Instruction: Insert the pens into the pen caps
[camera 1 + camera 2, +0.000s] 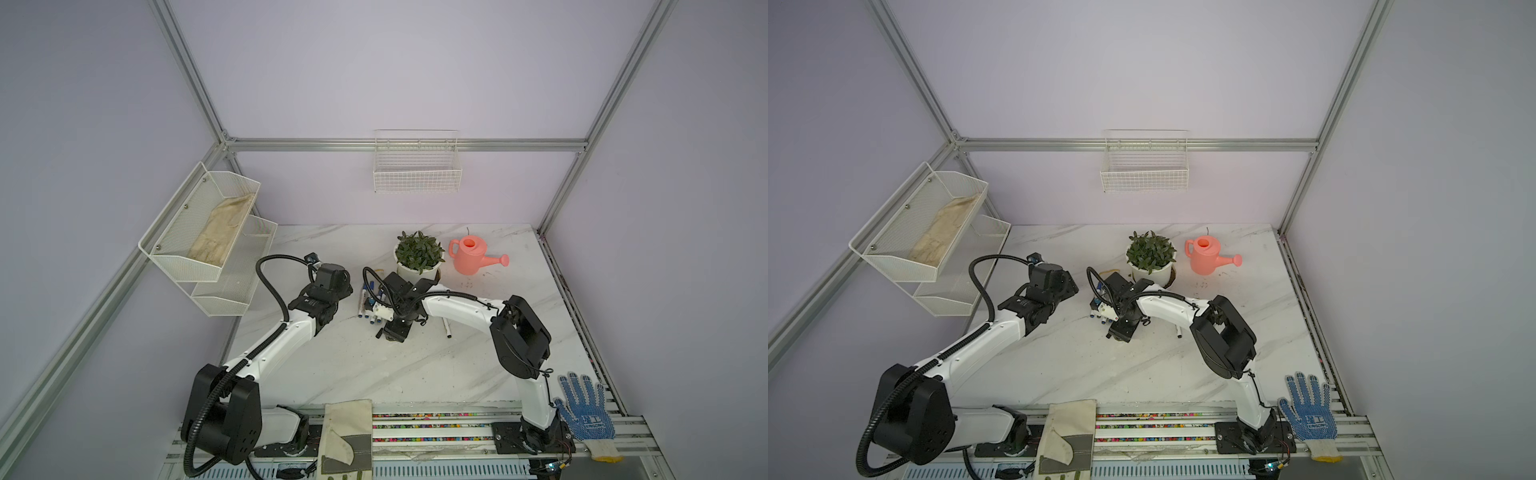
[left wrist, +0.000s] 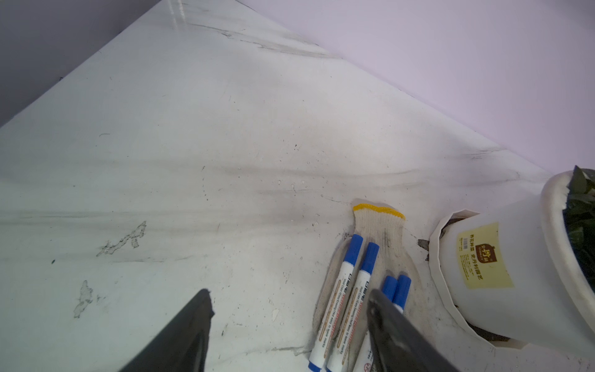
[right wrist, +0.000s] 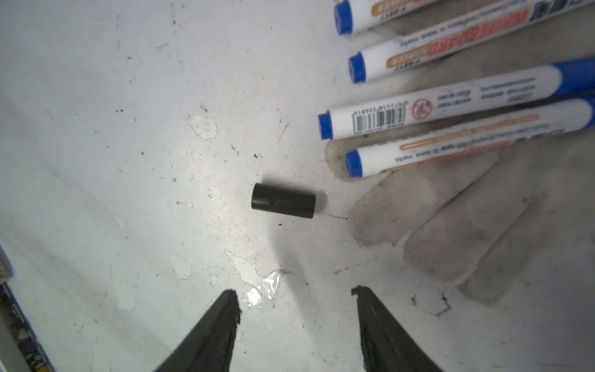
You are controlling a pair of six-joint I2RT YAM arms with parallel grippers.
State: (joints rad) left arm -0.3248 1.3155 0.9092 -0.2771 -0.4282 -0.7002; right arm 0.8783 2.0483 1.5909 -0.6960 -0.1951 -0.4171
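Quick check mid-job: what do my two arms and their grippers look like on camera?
Both the left arm and right arm have glossy white links joined by boxy black joint housings, with black cables routed along them. The left gripper and right gripper have black, tapering, wedge-shaped fingers.

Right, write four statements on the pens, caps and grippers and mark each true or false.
1. The black cap lies on its side on the table. True.
2. The right gripper grips the black cap. False: it is open and empty, the cap apart from it.
3. Four blue-capped pens rest on a knit glove. True.
4. The left gripper is shut on a pen. False: it is open, holding nothing.
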